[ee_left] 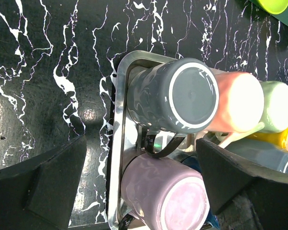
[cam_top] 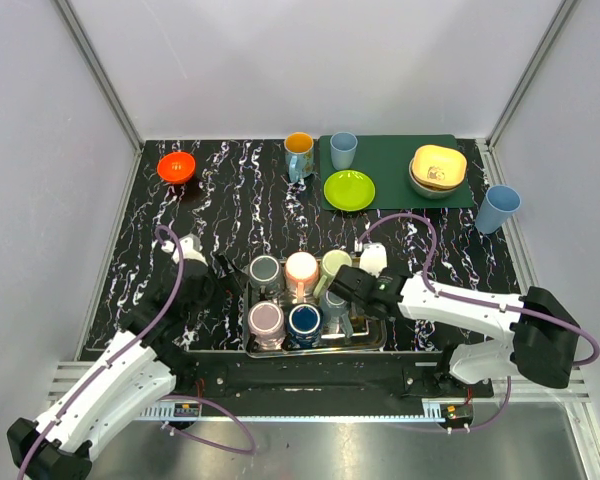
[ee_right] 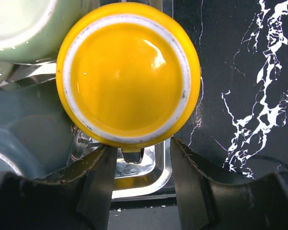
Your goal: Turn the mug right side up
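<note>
Mug (ee_right: 128,76), yellow and stood base-up with its axis vertical at the right end of the tray (ee_right: 153,168), is located directly ahead of the right claw (ee_right: 141,151), which is half open and closing on it, while the left claw (ee_left: 141,143) is spread, farther off.

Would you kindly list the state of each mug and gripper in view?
Yellow ceramic mug: upside down.
Grey ceramic mug: upside down.
Peach ceramic mug: upside down.
Lilac ceramic mug: upside down.
Light blue cup, far right: upright.
Left gripper: jaws open.
Right gripper: jaws half open, closing.
</note>
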Available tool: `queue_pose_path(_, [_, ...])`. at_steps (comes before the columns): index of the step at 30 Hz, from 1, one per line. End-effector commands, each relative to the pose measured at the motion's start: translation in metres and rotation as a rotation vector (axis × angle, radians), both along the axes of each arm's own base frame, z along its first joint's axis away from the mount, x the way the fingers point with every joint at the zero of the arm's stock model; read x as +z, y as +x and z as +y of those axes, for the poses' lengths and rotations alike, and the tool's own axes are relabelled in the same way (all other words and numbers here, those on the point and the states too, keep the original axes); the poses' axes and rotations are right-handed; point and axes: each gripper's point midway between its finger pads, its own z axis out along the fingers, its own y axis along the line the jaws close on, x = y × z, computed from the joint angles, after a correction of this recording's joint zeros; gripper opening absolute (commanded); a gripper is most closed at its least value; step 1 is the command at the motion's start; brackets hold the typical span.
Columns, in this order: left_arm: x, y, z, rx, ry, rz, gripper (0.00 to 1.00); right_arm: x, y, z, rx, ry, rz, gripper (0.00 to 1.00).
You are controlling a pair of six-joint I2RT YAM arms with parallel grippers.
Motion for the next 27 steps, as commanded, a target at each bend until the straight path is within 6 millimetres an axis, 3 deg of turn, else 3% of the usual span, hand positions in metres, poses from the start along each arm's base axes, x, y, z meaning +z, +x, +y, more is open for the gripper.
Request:
queue_pose_path(1, [-0.002,0.002,-0.002,-0.002,-0.003,0.002,0.98,0.002,0.018,-0.001,-0.024,0.006,-0.067,0.53])
queue_pose_path(13, [-0.005,0.002,-0.002,0.0,-0.004,0.012,0.97,-0.015,0.02,-0.004,-0.044,0.002,-0.057,0.35])
queue_pose_path(18, [-0.004,0.002,-0.002,-0.003,-0.002,0.01,0.97,-0.012,0.017,-0.008,-0.061,0.014,-0.06,0.16])
queue_pose_path(19, [-0.004,0.002,-0.003,-0.005,-0.004,0.011,0.97,-0.01,0.017,-0.009,-0.07,0.02,-0.067,0.02])
queue_pose_path(20, [-0.004,0.002,-0.003,-0.003,-0.004,0.013,0.97,-0.004,0.017,-0.011,-0.076,0.027,-0.071,0.0])
queue_pose_path(25, [-0.002,0.002,-0.003,-0.004,-0.009,0.005,0.97,0.027,0.017,-0.008,-0.059,0.065,-0.106,0.0])
queue_pose_path(27, [0.0,0.002,-0.003,-0.002,-0.01,0.0,0.97,0.055,0.018,-0.005,-0.046,0.102,-0.138,0.0])
